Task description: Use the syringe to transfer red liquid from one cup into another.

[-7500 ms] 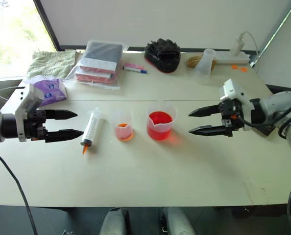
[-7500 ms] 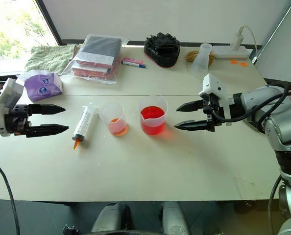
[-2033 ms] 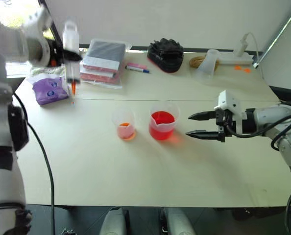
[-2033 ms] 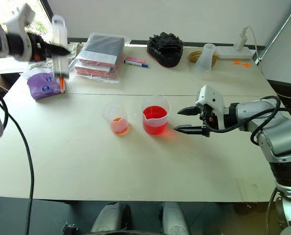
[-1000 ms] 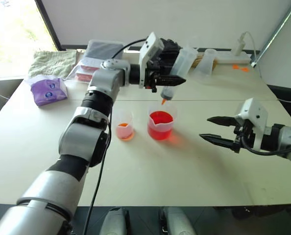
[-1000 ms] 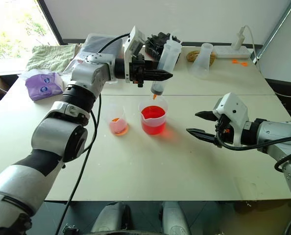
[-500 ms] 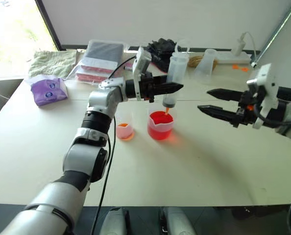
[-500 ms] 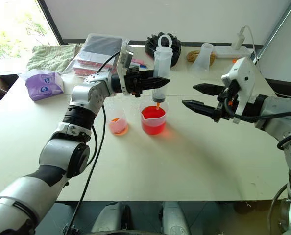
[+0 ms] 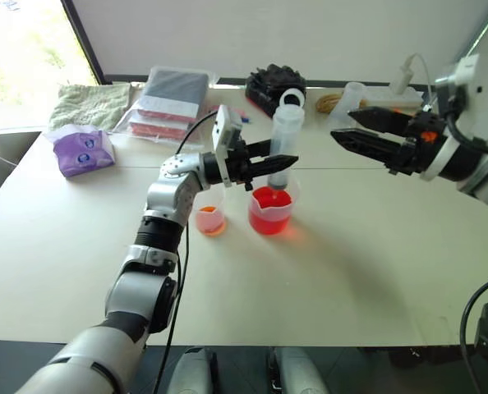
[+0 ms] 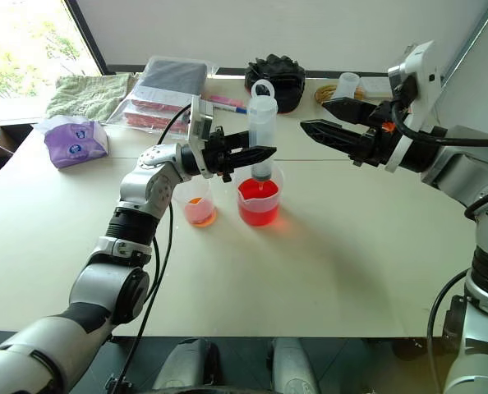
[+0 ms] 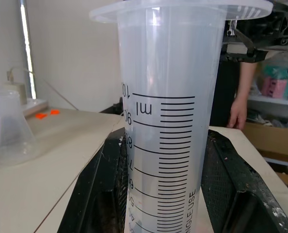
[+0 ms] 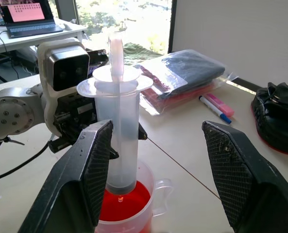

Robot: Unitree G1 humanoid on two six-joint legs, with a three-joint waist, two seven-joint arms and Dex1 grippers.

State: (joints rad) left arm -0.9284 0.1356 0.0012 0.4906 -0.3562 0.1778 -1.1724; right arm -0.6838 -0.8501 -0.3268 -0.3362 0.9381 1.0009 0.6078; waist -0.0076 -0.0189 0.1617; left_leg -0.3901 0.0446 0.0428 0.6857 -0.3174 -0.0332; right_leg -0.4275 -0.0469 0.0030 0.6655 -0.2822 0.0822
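Note:
The syringe (image 9: pixel 286 139) stands upright over the wider cup (image 9: pixel 269 212) of deep red liquid (image 12: pixel 130 200). My left gripper (image 9: pixel 278 162) is shut on its clear barrel (image 11: pixel 163 121), reaching in from the left. The orange tip sits inside the cup's rim at about the liquid's surface; I cannot tell whether it dips in. The white plunger (image 12: pixel 116 53) is pushed down, its ring on top. My right gripper (image 10: pixel 314 114) hangs open to the right of the syringe's top, apart from it. The narrower cup (image 9: pixel 209 218) with a shallow orange-red layer stands just left of the wider one.
Along the back of the table lie a green towel (image 9: pixel 84 103), a purple packet (image 9: pixel 84 152), bagged books (image 9: pixel 174 94), markers, a black bundle (image 10: pixel 277 75), a colourless clear cup (image 11: pixel 6 126) and a power strip. A person's hand (image 11: pixel 238 112) shows past the table.
My left gripper picked the syringe off the table, carried it over the wider cup and has lowered its tip into the rim. My right gripper has risen up towards the syringe's top.

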